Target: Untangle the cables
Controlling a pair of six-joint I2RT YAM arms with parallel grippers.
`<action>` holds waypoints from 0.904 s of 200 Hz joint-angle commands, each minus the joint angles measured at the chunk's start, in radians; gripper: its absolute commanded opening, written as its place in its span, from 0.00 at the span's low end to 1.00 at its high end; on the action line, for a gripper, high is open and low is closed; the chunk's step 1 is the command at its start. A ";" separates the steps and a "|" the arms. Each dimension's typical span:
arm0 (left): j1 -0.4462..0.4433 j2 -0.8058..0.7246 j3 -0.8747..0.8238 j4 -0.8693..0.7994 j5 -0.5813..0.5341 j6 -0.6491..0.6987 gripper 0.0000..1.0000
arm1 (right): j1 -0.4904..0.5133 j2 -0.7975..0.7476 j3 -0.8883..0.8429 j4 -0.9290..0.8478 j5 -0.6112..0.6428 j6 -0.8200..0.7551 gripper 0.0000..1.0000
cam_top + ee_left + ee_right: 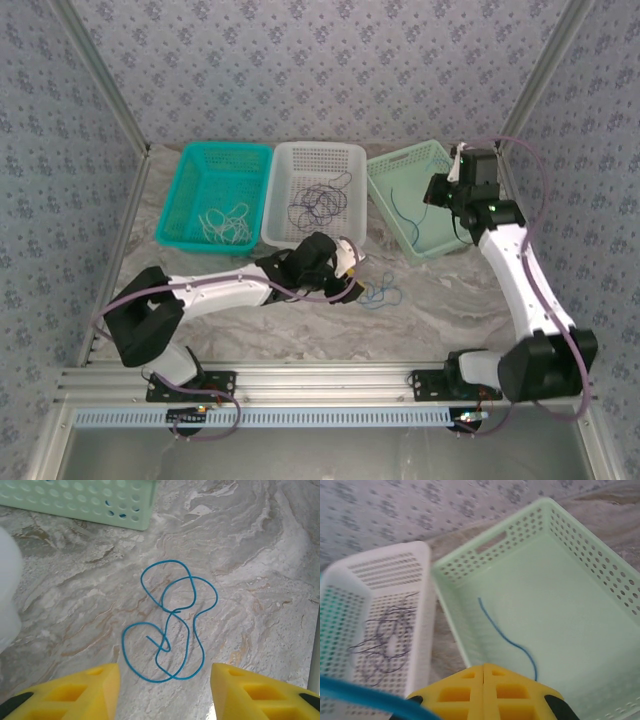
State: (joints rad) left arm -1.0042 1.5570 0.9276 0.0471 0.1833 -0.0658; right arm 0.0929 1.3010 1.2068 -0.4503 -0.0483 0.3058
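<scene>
Blue cable (171, 612) near the mint basket (100, 502) looks limp and light; an outer loop seems best to pinch. Left gripper (165, 675) hangs spread over it

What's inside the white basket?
A loose tangle of dark cables lies in the white basket. The left arm covers its near edge, so that bit is hidden.

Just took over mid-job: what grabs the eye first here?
A looped blue cable lies on the marble tabletop just ahead of the left gripper, jaws open. Farther back, three baskets: whitish cables in the teal basket, dark cables in the white basket, one blue wire in the pale green basket.
</scene>
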 commanded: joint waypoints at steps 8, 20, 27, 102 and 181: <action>-0.006 -0.051 -0.007 -0.001 -0.046 -0.005 0.55 | -0.031 0.110 0.048 0.098 0.005 -0.088 0.00; -0.007 -0.055 -0.010 -0.002 -0.052 -0.007 0.56 | -0.040 0.172 0.084 0.090 0.002 -0.111 0.08; -0.007 -0.055 -0.011 -0.001 -0.054 -0.008 0.56 | -0.043 0.203 0.103 0.087 0.010 -0.122 0.20; -0.002 -0.058 -0.016 -0.009 -0.102 -0.020 0.61 | -0.004 0.177 0.119 -0.093 -0.002 -0.156 0.91; 0.024 -0.085 -0.037 0.000 -0.117 -0.017 0.63 | 0.188 -0.031 -0.269 -0.254 -0.275 0.141 0.73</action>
State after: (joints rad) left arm -0.9882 1.5177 0.9031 0.0479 0.0826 -0.0795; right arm 0.2325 1.2881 1.0389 -0.6281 -0.2455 0.3126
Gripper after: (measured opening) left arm 0.632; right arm 0.737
